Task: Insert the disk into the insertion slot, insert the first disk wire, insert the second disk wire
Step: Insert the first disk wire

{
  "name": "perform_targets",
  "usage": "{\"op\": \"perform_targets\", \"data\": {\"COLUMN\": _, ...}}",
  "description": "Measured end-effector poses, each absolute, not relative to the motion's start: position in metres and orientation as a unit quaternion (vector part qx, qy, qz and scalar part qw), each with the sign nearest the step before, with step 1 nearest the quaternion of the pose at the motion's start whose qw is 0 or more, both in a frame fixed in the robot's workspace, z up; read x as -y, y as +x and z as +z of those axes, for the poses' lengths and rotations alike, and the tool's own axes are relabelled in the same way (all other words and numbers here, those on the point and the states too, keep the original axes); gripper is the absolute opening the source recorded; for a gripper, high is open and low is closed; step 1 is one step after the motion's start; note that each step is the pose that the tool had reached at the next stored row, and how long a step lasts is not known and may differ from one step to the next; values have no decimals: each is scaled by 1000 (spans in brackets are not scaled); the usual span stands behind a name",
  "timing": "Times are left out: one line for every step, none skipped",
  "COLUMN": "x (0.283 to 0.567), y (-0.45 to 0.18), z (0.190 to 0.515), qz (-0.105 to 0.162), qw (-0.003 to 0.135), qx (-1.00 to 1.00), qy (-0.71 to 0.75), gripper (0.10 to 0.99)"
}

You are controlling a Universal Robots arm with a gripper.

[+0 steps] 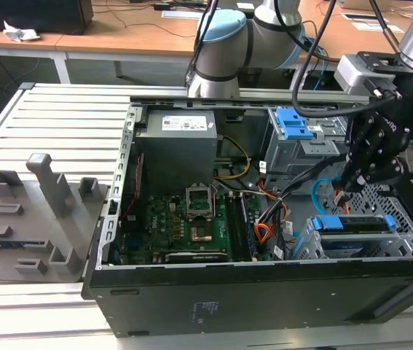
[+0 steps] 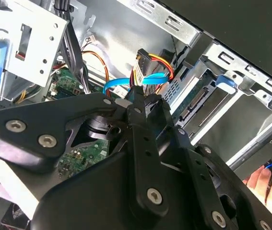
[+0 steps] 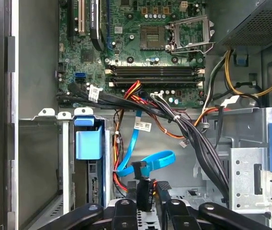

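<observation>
The gripper (image 2: pixel 138 100), its black linkage crowding the foreground in the second wrist view, is clenching the small dark plug of the second disk wire (image 3: pixel 152 160), whose light blue loop is curling away just beyond the fingertips. The disk (image 1: pixel 352 224) is sitting inside the insertion slot (image 1: pixel 408 237), below the gripper in the exterior view, its blue-framed edge running from the exterior view's left to the exterior view's right. That edge is apparently facing the held plug, and the two are lying near each other but apart.
</observation>
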State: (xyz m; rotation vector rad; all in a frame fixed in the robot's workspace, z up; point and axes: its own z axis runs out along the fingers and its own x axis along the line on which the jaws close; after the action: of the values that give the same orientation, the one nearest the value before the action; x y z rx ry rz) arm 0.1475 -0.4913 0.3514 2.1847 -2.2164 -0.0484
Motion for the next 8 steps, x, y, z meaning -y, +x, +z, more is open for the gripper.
{"op": "perform_targets", "data": {"x": 491, "y": 147, "z": 351, "qz": -15, "qw": 15, "qx": 712, "qy": 702, "gripper": 298}}
{"op": "perform_targets", "data": {"x": 491, "y": 147, "z": 351, "qz": -15, "qw": 15, "qx": 712, "qy": 702, "gripper": 220}}
{"op": "perform_targets", "data": {"x": 491, "y": 147, "z": 351, "qz": -14, "qw": 16, "qx": 712, "qy": 702, "gripper": 173}}
{"op": "perform_targets", "data": {"x": 491, "y": 148, "z": 351, "qz": -14, "qw": 16, "qx": 712, "qy": 702, "gripper": 169}}
{"op": "perform_targets", "data": {"x": 491, "y": 147, "z": 351, "qz": -14, "qw": 16, "qx": 712, "qy": 702, "gripper": 169}}
{"op": "perform_targets", "data": {"x": 491, "y": 147, "z": 351, "qz": -14, "qw": 16, "qx": 712, "qy": 702, "gripper": 169}}
{"op": "perform_targets", "data": {"x": 491, "y": 147, "z": 351, "qz": -13, "qw": 17, "qx": 712, "qy": 702, "gripper": 169}}
{"op": "perform_targets", "data": {"x": 491, "y": 149, "z": 351, "qz": -13, "qw": 17, "qx": 712, "qy": 702, "gripper": 169}}
